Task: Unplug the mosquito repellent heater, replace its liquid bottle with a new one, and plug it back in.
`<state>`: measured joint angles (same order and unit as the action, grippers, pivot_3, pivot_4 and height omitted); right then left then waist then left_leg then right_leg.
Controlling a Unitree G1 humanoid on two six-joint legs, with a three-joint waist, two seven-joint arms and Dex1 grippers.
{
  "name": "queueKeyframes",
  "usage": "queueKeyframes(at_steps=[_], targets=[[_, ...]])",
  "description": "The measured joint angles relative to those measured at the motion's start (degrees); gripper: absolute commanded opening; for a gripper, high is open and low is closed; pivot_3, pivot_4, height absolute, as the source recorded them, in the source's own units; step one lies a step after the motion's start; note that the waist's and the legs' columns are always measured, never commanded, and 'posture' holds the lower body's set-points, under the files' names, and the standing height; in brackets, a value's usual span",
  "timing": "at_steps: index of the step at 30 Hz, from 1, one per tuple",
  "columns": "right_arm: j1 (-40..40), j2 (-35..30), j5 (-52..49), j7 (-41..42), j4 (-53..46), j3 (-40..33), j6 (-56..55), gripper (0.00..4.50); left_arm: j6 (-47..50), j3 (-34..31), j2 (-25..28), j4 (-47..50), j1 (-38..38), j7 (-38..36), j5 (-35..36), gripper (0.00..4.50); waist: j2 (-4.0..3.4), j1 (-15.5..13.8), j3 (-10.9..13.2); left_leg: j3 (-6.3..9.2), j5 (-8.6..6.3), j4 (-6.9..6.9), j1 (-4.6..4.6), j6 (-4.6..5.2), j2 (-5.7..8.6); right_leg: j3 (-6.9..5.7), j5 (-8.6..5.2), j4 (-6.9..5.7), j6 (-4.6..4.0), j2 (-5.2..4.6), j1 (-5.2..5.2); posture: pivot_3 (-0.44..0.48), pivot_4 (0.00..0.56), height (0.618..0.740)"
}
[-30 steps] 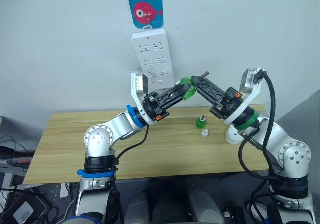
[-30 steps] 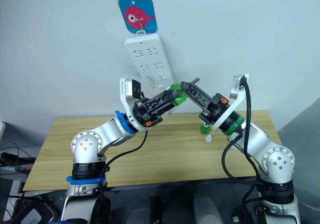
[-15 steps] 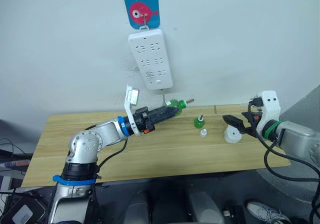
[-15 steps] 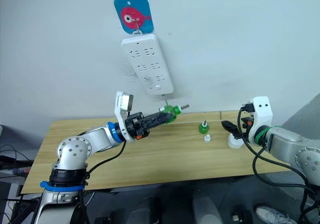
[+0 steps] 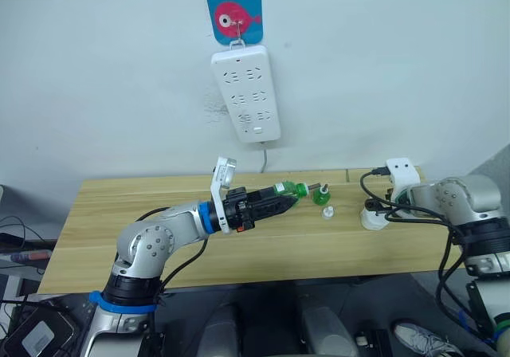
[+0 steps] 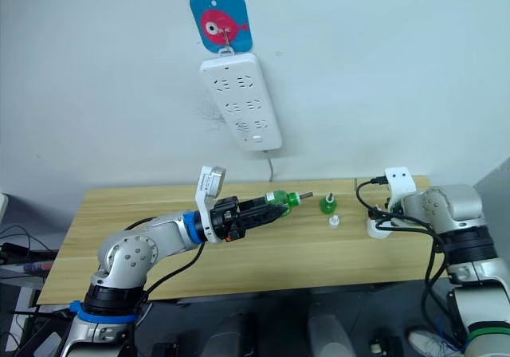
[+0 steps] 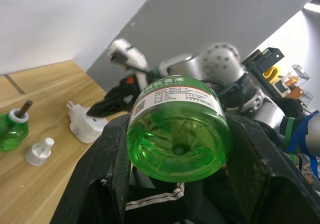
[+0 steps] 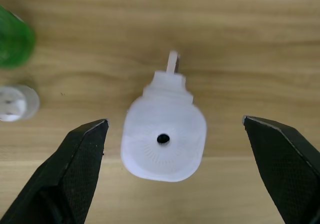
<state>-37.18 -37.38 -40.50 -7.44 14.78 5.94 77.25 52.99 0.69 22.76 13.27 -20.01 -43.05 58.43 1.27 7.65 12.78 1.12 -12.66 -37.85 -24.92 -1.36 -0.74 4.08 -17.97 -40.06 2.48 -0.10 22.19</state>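
Showing two green bottles (image 5: 291,190) (image 5: 320,195), one white cap (image 5: 327,212), one heater (image 8: 163,139).

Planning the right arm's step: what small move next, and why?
Probably lower the right gripper and close on the mosquito repellent heater. Its fingers are open either side of the heater, which sits loose on the table, while the left gripper holds a green bottle.

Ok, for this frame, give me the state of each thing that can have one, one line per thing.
Heater: unplugged, lying on the table, vent hole facing the right wrist camera, no bottle fitted.
Held green bottle: uncapped, wick out, lying sideways in the left gripper.
Second green bottle: upright on the table, uncapped.
White cap: off, loose on the table.
Power strip: hanging on the wall, nothing plugged in.
Left gripper: shut on the held bottle.
Right gripper: open, straddling the heater.
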Motion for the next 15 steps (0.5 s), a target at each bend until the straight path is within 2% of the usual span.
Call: queueKeyframes(at_steps=[9,12,15], targets=[[-1.84,5.53,10.25,4.69,8.46,-1.12,-1.61,4.5,-0.04,-0.1,-0.27,0.43,0.98,-0.01,-0.41,2.3,-0.01,-0.3,0.01,-0.01,0.0,0.01,0.0,0.0,0.0,0.0,0.0,0.0,0.01,0.0,0.01,-0.126,0.207,0.74],[-2.55,6.47,12.43,6.01,10.33,-2.93,-1.9,3.9,-0.07,-0.11,-0.28,0.44,1.0,-0.01,-0.63,2.3,-0.01,-0.45,0.01,-0.01,0.0,0.01,0.0,0.0,0.01,0.0,0.0,0.01,0.01,0.0,0.0,-0.128,0.208,0.74],[-2.58,6.96,14.16,7.33,10.75,-4.59,-1.61,2.94,-0.12,-0.1,-0.28,0.44,1.07,-0.1,-0.9,2.3,-0.01,-0.62,0.01,-0.01,0.0,0.01,0.0,0.0,0.0,0.0,0.01,0.01,0.01,0.0,0.0,-0.135,0.207,0.74]])
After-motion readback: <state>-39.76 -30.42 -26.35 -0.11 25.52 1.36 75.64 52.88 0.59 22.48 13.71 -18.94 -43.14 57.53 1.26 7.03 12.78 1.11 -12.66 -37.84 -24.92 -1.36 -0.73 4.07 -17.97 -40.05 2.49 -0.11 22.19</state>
